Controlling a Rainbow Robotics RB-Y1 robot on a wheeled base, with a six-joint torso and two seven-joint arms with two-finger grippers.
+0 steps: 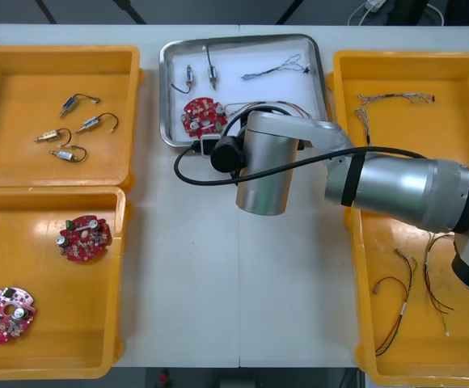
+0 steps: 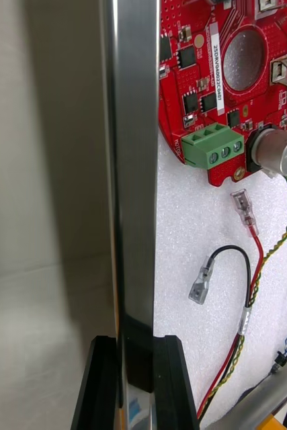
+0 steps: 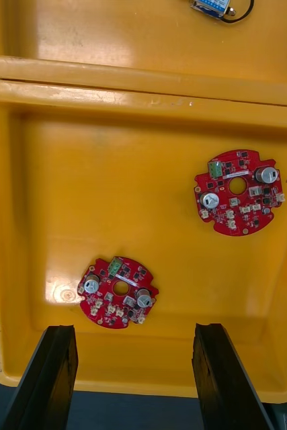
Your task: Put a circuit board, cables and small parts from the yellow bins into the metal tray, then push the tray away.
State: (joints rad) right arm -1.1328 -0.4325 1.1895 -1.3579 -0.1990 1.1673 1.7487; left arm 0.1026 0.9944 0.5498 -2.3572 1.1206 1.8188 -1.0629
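The left gripper (image 3: 135, 329) hangs, fingers spread, over a yellow bin (image 3: 42, 168); one red board (image 3: 118, 292) lies just beyond them, a second board (image 3: 238, 191) farther off.

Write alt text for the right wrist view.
The right claw is shut on the rim of the metal tray, one finger each side. Inside, on the white lining, lie a red circuit board and a red and yellow cable.

Yel. bins (image 1: 16, 89), red boards (image 1: 84, 237) — tray (image 1: 251, 89) white inside.
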